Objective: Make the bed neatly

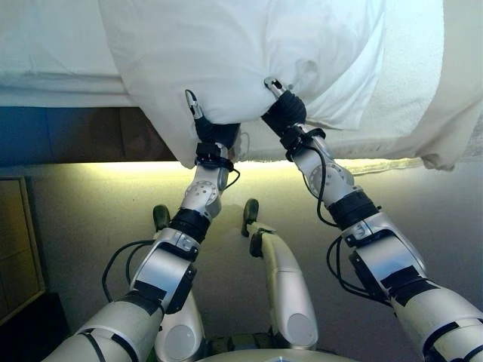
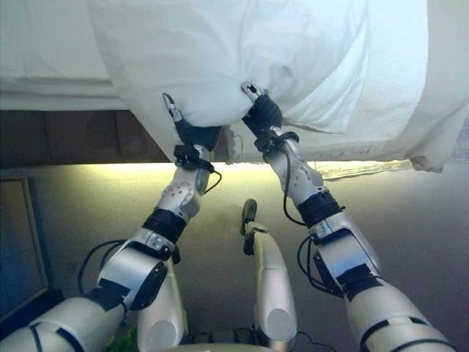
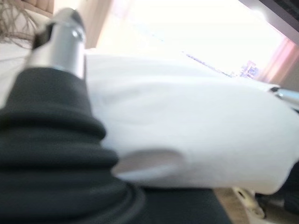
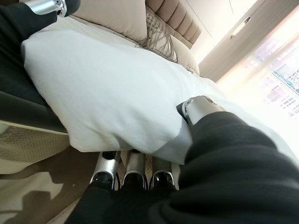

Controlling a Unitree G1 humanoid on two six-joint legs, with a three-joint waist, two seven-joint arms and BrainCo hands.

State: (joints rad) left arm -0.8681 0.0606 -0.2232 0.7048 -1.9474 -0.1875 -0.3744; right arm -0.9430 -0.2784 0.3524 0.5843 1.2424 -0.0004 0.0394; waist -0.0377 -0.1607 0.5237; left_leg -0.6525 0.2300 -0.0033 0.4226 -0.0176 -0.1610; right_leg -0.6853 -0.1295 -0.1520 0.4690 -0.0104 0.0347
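**Ana:** Left hand (image 1: 202,124) first: it is at the near edge of the white duvet (image 1: 249,53), thumb on top, fingers tucked underneath and out of sight. The hand is spread wide open, so I wouldn't call it a grasp.

**Ben:** And the right hand (image 4: 140,172)?

**Ana:** Clearer. Its own wrist view shows the fingers curled under the duvet's edge and the thumb pressed on top, so it is clamped on the duvet. Both hands sit close together, near the duvet's near left corner.

**Ben:** Where is the duvet itself?

**Ana:** Partly on the bed (image 1: 53,75), with its near edge hanging past the mattress over the floor (image 1: 90,204). To the right, a white sheet (image 1: 445,113) droops off the bed's edge.

**Ben:** What could go wrong?

**Ana:** My guess: with both hands bunched at one corner, the far right side is unsupported, so lifting may let the duvet swing or sag and drag across the sheet. A thin pinch on slippery cotton could also slide out.

**Ben:** Texture?

**Ana:** Soft, plump, smooth casing with gentle folds; it dents around the thumbs. Beyond it in the right wrist view are a beige cushion (image 4: 117,16) and a padded ribbed headboard (image 4: 180,25).
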